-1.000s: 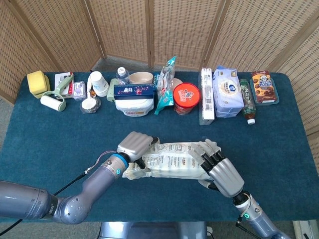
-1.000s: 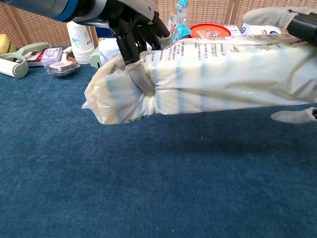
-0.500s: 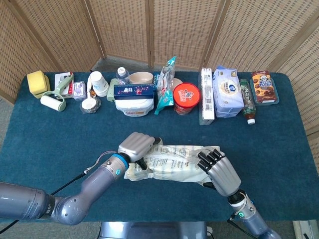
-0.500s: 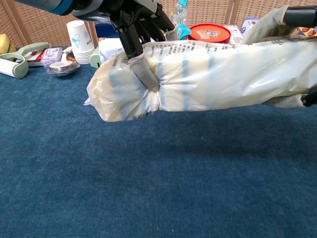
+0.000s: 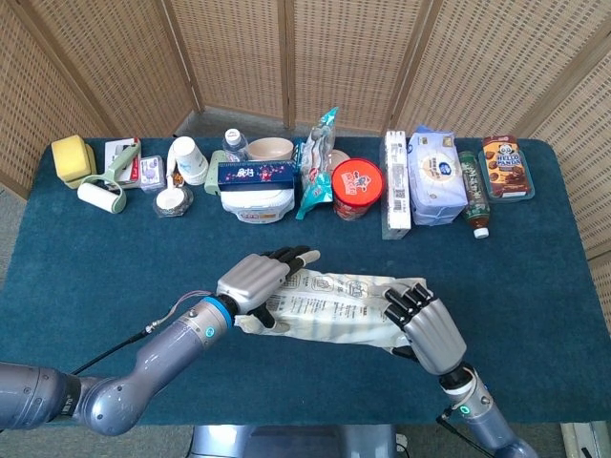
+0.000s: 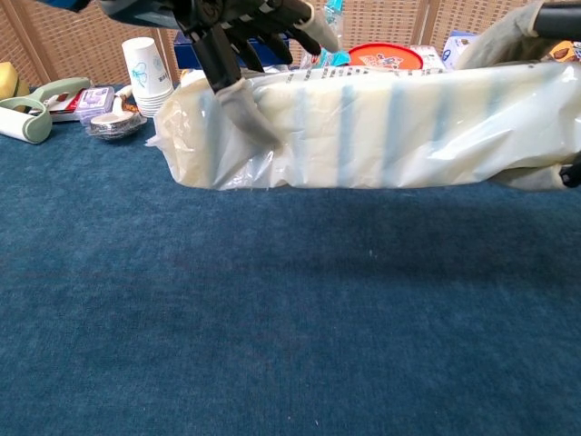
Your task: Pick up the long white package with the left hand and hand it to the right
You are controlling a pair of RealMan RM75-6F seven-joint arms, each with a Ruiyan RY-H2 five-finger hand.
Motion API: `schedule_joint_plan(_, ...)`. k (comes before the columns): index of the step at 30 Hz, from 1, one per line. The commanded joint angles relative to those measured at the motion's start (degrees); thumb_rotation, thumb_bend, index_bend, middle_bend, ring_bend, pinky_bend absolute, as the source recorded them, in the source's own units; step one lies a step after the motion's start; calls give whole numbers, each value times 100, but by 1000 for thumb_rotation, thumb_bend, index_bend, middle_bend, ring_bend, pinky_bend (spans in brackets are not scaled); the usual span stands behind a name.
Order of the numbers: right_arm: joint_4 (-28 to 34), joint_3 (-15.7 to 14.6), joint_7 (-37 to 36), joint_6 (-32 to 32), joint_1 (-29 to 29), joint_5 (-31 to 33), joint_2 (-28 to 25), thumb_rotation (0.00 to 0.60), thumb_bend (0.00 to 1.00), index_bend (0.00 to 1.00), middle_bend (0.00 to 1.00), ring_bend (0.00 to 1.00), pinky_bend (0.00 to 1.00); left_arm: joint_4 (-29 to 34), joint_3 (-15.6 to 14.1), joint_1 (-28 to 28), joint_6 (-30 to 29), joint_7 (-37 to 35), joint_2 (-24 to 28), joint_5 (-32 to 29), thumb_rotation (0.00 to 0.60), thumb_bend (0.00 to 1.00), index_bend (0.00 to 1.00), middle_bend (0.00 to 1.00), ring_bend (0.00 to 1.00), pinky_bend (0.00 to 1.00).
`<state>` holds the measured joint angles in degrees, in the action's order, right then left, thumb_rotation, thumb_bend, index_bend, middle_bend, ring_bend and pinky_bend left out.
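The long white package (image 5: 329, 305) hangs level above the blue table, its print facing up. My right hand (image 5: 427, 326) grips its right end, fingers curled over the top. My left hand (image 5: 253, 280) lies at the left end with its fingers stretched out and apart over the package. In the chest view the package (image 6: 390, 127) spans the frame; the left hand (image 6: 245, 27) is above it, fingers lifted, with only the thumb (image 6: 243, 111) touching the wrapper. Of the right hand (image 6: 508, 32) only parts show at the right edge.
Along the table's far side stands a row of goods: a lint roller (image 5: 100, 196), paper cups (image 5: 189, 157), a blue box (image 5: 258, 174), a red-lidded tub (image 5: 357, 186), a wipes pack (image 5: 436, 176) and a bottle (image 5: 474, 196). The table's front edge runs just below both forearms.
My left hand has let go of the package's left end: its fingers straightened and lifted. The squeezed wrapper has smoothed out. The right hand has closed on the right end and keeps the package level.
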<state>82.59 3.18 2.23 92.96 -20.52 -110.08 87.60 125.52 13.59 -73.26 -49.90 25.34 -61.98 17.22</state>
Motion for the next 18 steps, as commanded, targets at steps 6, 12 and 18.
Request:
schedule_joint_plan(6,-112,30,-67,28,-4,108,-17,600,601,768,798,558,581,216,-21,389,62,-385,543,573,600,0,0,0,0,89)
schedule_joint_plan(12,-360,93,-129,58,2,248,-71,600,602,764,798,558,581,353,-337,1238,67,-707,1542,1591,600,0,0,0,0,78)
schedule_joint_plan(18,-561,118,-150,125,8,307,-55,600,602,765,798,558,581,-234,-711,2230,-111,-1002,1963,3175,600,0,0,0,0,64)
